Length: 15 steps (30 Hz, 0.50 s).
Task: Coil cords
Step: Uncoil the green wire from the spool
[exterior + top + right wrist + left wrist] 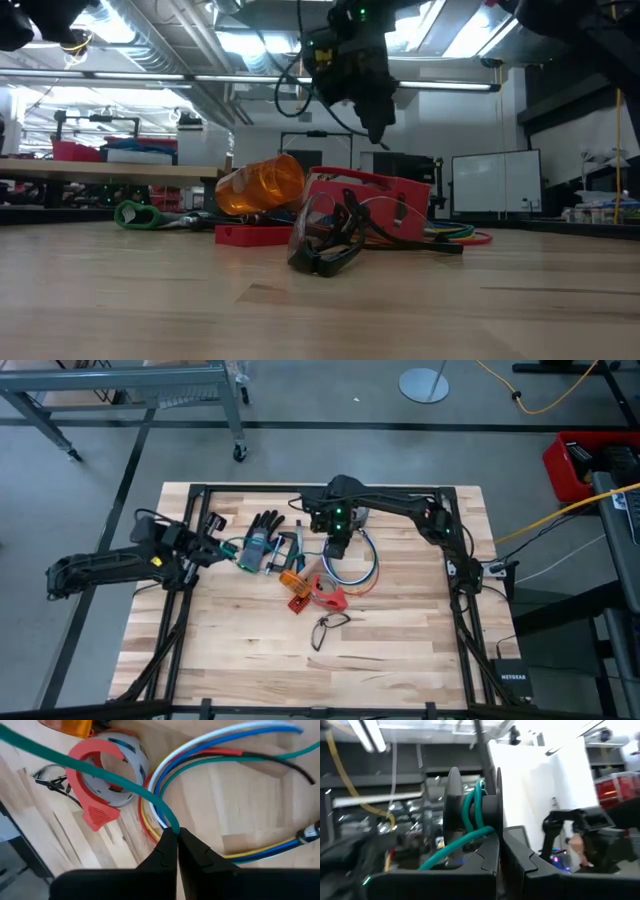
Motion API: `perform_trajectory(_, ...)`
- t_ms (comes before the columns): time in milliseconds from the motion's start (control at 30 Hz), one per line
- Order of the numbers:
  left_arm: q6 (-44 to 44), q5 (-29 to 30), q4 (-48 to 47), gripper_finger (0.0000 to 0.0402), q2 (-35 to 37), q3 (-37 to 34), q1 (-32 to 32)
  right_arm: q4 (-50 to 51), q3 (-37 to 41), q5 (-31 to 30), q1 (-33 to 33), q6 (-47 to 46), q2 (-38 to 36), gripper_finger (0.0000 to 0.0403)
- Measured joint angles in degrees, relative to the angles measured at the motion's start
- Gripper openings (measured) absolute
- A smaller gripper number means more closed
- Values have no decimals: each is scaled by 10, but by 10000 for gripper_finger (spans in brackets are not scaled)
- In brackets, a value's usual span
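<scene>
Two grippers are pinching one green cord (100, 772) — right gripper (177, 837) above the cords (362, 560), left gripper (497, 840) raised at table's left.

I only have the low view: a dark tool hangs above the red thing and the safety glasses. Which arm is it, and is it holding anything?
Observer: It is the right tool, shut on a green cord at its fingertips.
Operator: What lies beneath it?
Observer: The cords, white, blue and red, looped on the table.
Operator: And the left arm?
Observer: The left tool is at the table's left side beside a glove, with a green cord looped at its fingers.
</scene>
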<state>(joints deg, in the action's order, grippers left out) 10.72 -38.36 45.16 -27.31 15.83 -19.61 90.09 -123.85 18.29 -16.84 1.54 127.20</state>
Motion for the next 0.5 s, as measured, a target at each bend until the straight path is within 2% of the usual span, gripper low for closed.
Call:
perform_trajectory(267, 9, 3, -169, 0, 57, 0, -82, 0, 0, 3, 3, -1, -33, 3)
perform_trajectory(500, 8, 3, -287, 0, 117, 0, -130, -1, 0, -3, 3, -2, -105, 3)
